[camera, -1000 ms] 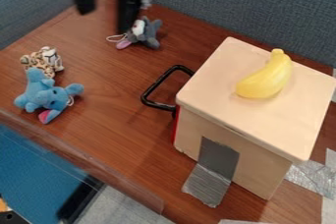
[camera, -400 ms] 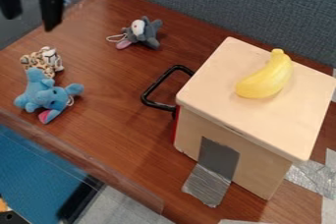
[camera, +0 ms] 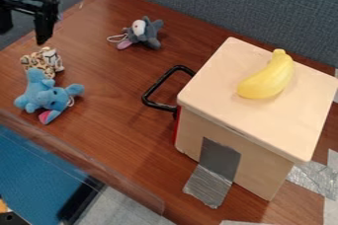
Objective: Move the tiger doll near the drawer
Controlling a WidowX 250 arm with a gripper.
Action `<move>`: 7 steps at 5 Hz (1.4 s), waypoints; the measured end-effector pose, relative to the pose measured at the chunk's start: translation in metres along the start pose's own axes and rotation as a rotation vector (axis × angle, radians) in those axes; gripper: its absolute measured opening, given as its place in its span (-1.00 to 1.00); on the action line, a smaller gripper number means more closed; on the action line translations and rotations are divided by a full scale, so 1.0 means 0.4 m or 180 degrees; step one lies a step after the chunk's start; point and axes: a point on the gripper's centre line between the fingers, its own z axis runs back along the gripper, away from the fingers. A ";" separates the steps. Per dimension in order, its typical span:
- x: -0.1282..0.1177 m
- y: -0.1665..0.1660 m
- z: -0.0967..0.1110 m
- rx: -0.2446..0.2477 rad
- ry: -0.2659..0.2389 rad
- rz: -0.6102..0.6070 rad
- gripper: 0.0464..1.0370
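Jaws of the black gripper are held wide apart at the upper left of the camera view, above the tiger doll in the picture. The tiger doll, spotted in tan and dark brown with a striped white part, is seen on the brown wooden table, well apart from the drawer's black handle. It is partly overlapped in the view by a blue plush doll, placed just beside it on the side toward the camera. A gray plush doll with a white loop is located farther back, between the tiger doll and the box. The handle is mounted on the left-hand side of the pale box, on whose top a yellow banana is laid. Gray tape is run from the box's front wall onto the table.
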 end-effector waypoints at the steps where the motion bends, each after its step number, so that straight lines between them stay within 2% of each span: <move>1: 0.023 0.005 -0.017 0.0159 -0.0121 -0.0056 0.93; 2: 0.036 -0.006 -0.085 0.0142 -0.0001 -0.0036 0.93; 3: 0.061 -0.011 -0.125 0.0183 0.0061 -0.0030 0.93; 4: 0.073 -0.032 -0.166 0.0039 0.0079 -0.0074 0.93; 5: 0.083 -0.043 -0.178 -0.0058 0.0086 -0.0126 0.82; 6: 0.081 -0.048 -0.167 -0.0061 0.0167 -0.0161 0.31; 7: 0.089 -0.074 -0.122 -0.0002 0.0123 -0.0209 0.07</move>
